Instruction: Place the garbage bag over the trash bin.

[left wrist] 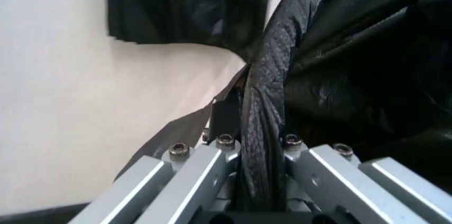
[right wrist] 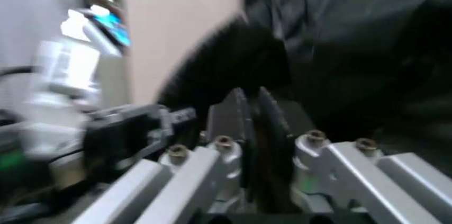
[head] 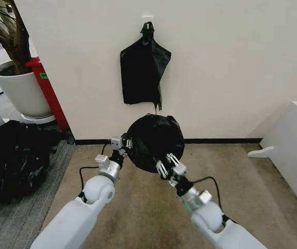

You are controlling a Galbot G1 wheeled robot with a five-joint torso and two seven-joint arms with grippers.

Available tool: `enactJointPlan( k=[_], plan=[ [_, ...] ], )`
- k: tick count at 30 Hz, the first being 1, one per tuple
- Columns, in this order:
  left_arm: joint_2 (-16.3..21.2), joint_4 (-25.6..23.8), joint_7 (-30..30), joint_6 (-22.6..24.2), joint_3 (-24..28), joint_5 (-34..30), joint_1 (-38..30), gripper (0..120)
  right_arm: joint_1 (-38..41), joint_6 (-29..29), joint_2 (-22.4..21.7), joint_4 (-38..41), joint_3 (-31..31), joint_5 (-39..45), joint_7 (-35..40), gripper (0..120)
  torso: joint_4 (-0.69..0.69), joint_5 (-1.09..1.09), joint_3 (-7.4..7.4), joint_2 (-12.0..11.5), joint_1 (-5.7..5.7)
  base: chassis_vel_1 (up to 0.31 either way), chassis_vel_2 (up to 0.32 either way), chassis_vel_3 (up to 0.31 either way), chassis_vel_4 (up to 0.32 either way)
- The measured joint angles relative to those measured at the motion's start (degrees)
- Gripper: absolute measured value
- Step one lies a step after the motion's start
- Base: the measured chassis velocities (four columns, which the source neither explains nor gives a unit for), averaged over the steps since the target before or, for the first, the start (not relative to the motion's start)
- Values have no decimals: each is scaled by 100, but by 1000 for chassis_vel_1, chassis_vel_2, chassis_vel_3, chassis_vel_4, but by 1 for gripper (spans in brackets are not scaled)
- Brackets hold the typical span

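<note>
Both arms reach forward over the carpet toward the wall, and between them the garbage bag is stretched into a round black disc, most likely so that its mouth stays wide enough to go over a rim. The left gripper pinches the bag's left edge; in the left wrist view its fingers are closed tight on a rolled, crinkled band of film running up between them. The right gripper holds the lower right edge, its fingers shut on a thin fold of the plastic, though that view is smeared and the grip is only roughly readable. The film is thin and glossy, wrinkled where it bunches and smooth where it is pulled taut. The trash bin itself probably sits under the spread bag, but I cannot make out any cream plastic there. On the wall above hangs a flat bundle of spare bags from a hook, kept within reach. A plant pot stands at the left.
</note>
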Motion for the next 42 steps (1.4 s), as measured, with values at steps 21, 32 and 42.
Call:
enactJointPlan(
  k=[21,32,42],
  plan=[
    [0,161,253,-511,266,1089,96,1,1708,-4053,404,-627,-392,1677,3143,0,1,-1,1,0,0,0,0,0,0],
    [71,28,357,-474,408,1046,109,1,1903,-4590,395,-1033,-154,1949,3199,0,1,0,1,0,0,0,0,0,0],
    [14,199,364,-499,402,1037,54,1,1491,-4254,275,-377,-362,1809,2930,0,0,0,0,0,0,0,0,0,0]
  ],
)
